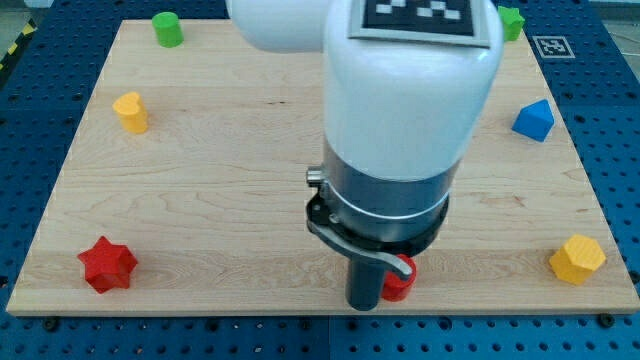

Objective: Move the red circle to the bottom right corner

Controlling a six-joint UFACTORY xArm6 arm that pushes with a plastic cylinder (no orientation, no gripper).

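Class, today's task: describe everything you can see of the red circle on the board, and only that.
The red circle is a small, matte red block, partly hidden behind the arm's dark lower end. Only its right part shows, with a rounded side and flat top. It stands upright on the wooden board, near the bottom edge, a little right of centre. My tip cannot be made out; the dark rod end sits right against the block's left side.

Bare board between red circle and yellow block in bottom-right corner.
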